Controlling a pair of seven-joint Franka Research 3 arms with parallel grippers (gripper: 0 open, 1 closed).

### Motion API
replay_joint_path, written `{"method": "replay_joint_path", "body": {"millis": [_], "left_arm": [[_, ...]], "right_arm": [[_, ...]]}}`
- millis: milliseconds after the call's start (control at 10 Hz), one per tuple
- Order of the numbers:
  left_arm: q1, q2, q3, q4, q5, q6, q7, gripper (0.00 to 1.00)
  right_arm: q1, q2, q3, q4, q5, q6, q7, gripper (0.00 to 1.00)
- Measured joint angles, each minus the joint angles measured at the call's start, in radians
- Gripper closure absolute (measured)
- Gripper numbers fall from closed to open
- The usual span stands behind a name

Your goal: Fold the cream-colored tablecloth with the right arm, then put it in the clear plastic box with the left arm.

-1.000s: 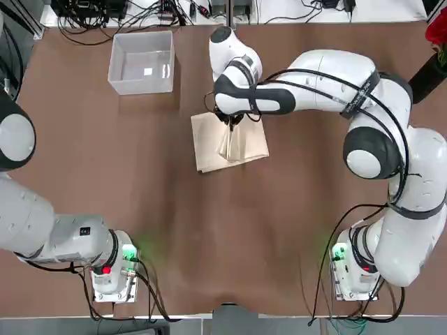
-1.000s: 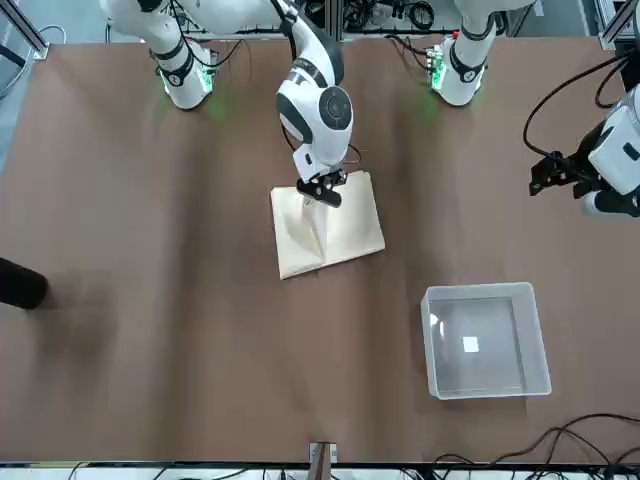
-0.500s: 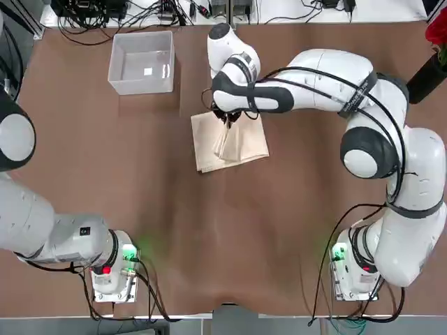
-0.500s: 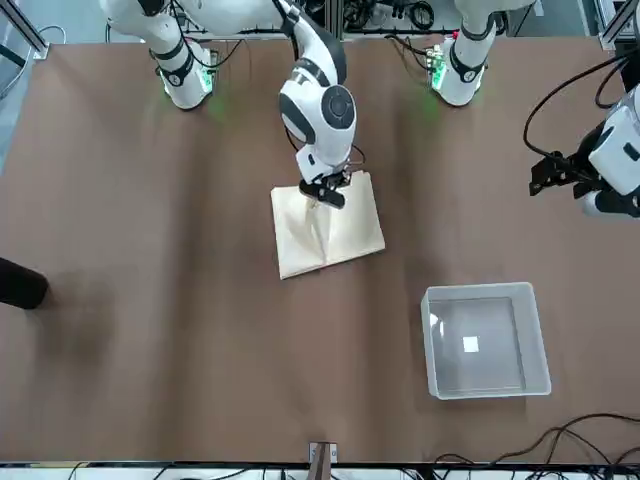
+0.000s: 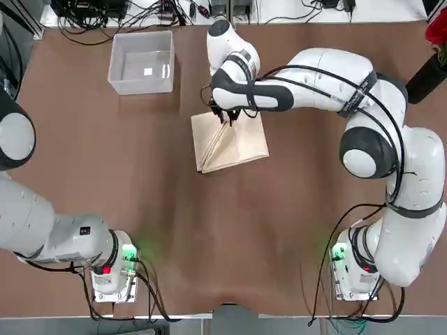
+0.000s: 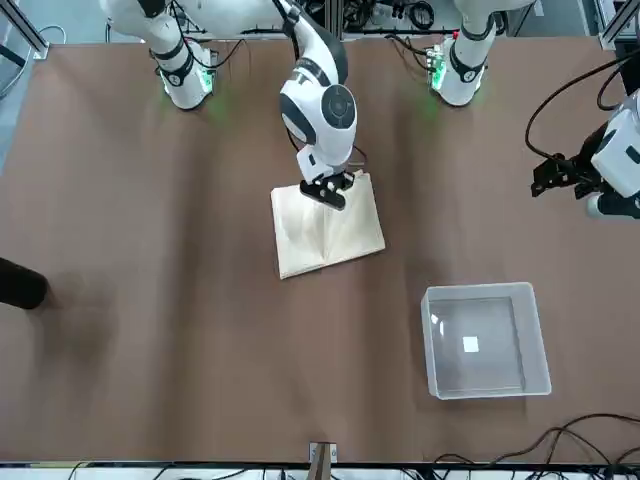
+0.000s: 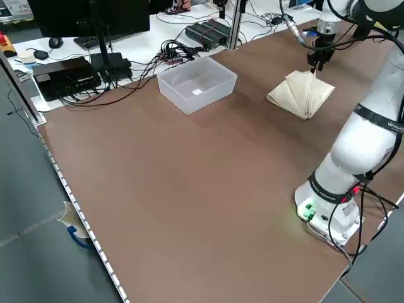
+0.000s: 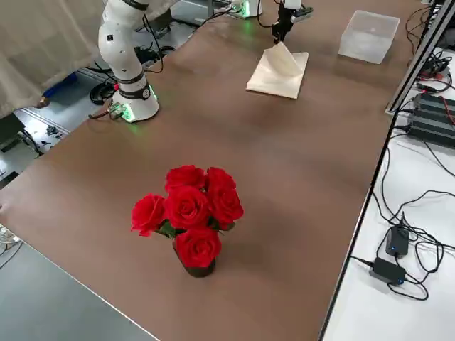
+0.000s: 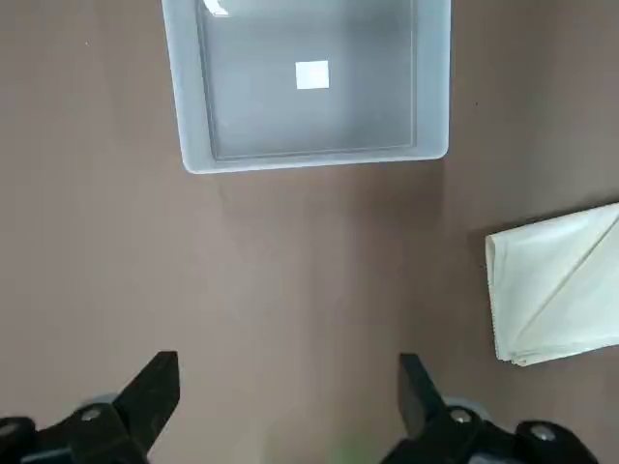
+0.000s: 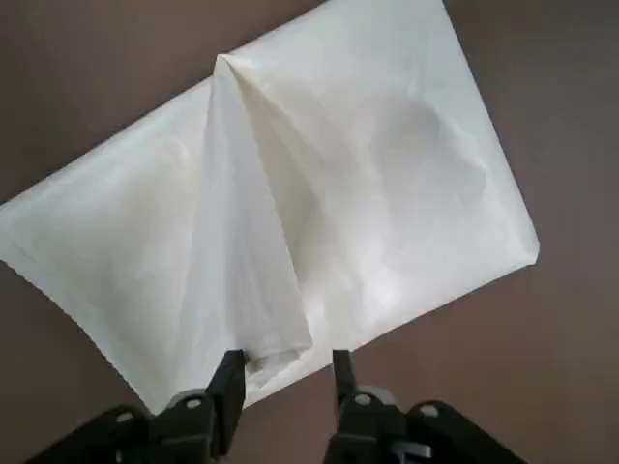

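Top view has the cream tablecloth (image 5: 230,139) folded into a rectangle mid-table, right of the clear plastic box (image 5: 141,62). Right gripper (image 5: 225,117) at its far edge now has fingers parted around a raised fold; a second ago they pinched tighter.

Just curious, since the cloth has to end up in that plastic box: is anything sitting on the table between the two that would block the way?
Nothing visible does. Only bare brown table lies between the folded cream tablecloth and the clear plastic box. The box looks empty, with only a small white label at its bottom.
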Motion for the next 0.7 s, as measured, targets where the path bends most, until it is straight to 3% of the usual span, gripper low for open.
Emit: {"method": "replay_joint_path", "body": {"millis": [700], "left_arm": [[0.0, 0.003, 0.0, -0.002, 0.0, 0.0, 0.0, 0.0]], "right_arm": [[-0.004, 0.002, -0.012, 0.071, 0.002, -0.034, 0.01, 0.52]]}}
